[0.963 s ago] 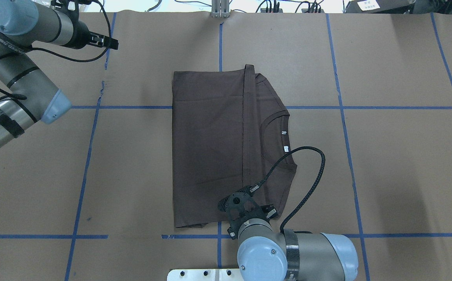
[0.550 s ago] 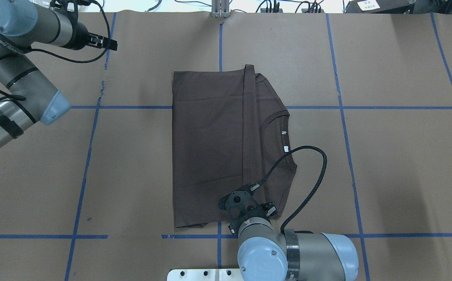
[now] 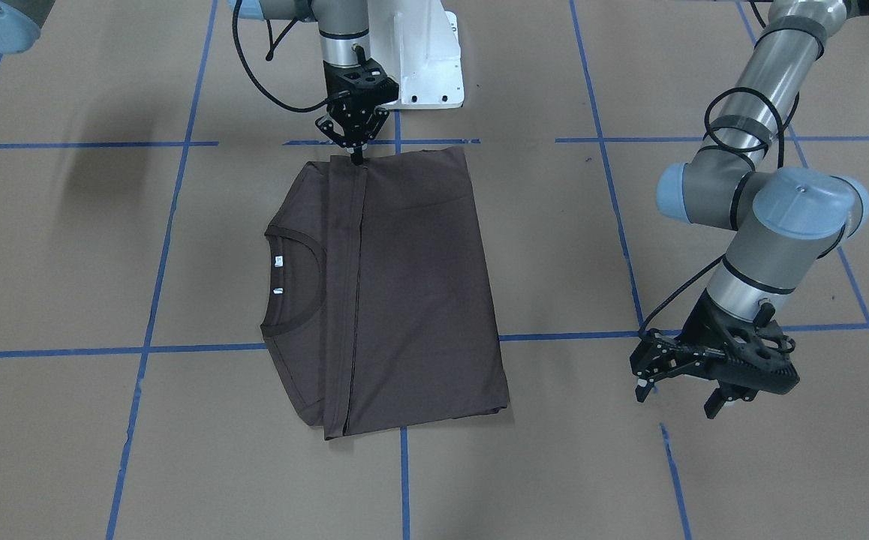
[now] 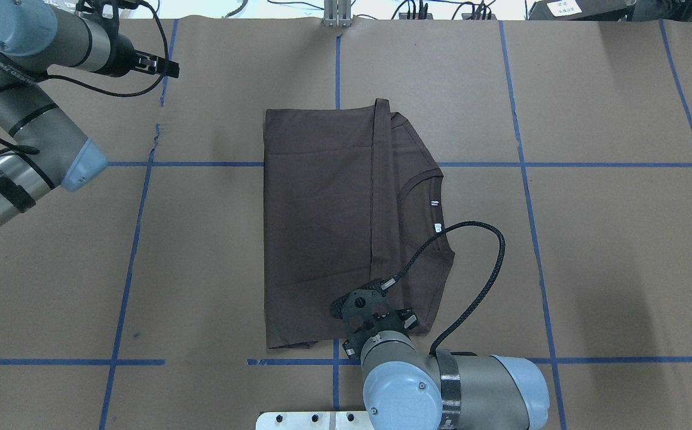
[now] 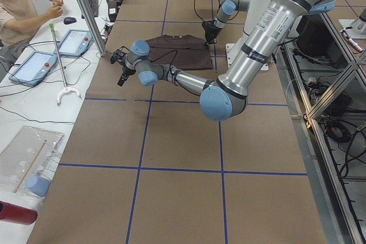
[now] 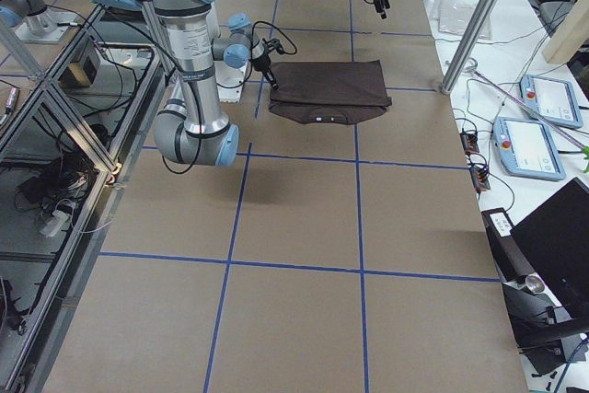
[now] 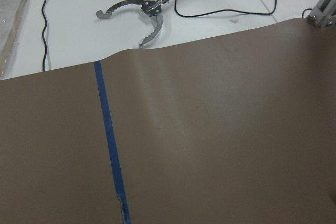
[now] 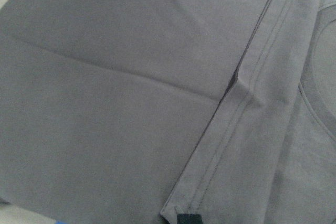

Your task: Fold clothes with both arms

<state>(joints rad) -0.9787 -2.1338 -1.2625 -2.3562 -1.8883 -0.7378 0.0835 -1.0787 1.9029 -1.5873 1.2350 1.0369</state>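
1. Checking the table (image 4: 591, 269), found the dark brown T-shirt (image 4: 322, 227) lying flat at its middle, folded into a rectangle, with the hem band (image 4: 380, 179) turned over toward the collar (image 4: 404, 206).
2. Noted two small white labels (image 4: 434, 203) showing inside the collar opening.
3. Found the right gripper (image 3: 357, 155) at the T-shirt's robot-side edge, pointing down, with its fingers drawn together on the end of the hem band.
4. Confirmed in the right wrist view one fingertip (image 8: 189, 219) touching the end of the hem band.
5. Found the left gripper (image 3: 676, 400) above bare table paper, well apart from the T-shirt, fingers spread and holding nothing.
6. Recorded blue tape lines (image 4: 137, 239) laid in a grid on the table, partly covered by the T-shirt.
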